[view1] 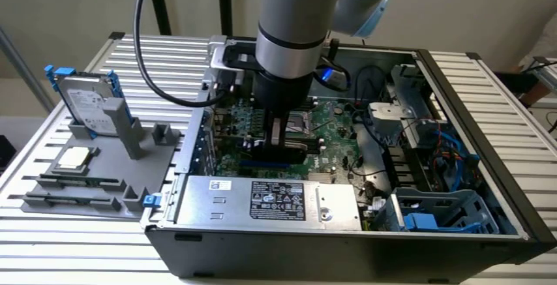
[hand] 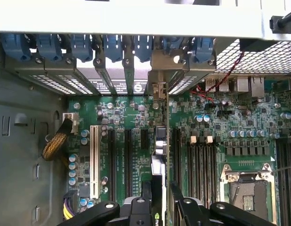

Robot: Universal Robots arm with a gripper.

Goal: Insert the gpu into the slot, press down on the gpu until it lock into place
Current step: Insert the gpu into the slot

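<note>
– Over the open computer case (view1: 513, 187), what did the outside camera give you that the wrist one didn't?
– The whole setting. The arm hung straight down over the green board (view1: 335, 132). A silver power box (view1: 261, 200) lay along the near wall. A hard drive (view1: 83, 99) stood in a grey holder (view1: 52, 203) off to the exterior view's left. It also showed a strip of the blue slot (view1: 261, 165) just under the gripper (view1: 286, 149).
– And the wrist camera?
– That one looked along the graphics card (hand: 157, 165) itself. The card stood on edge, thin side toward the camera, between the two black fingers (hand: 179, 200), which were pinched on it.
– Which way did it point?
– Its long axis ran from the fingers toward the rear wall of the case, parallel to the black slots and the white slot (hand: 94, 160) beside it. The metal bracket end (hand: 158, 89) sat at the rear openings, under the row of blue clips (hand: 82, 44).
– Was it seated?
– I couldn't tell. The card hid the slot beneath it in that view.
</note>
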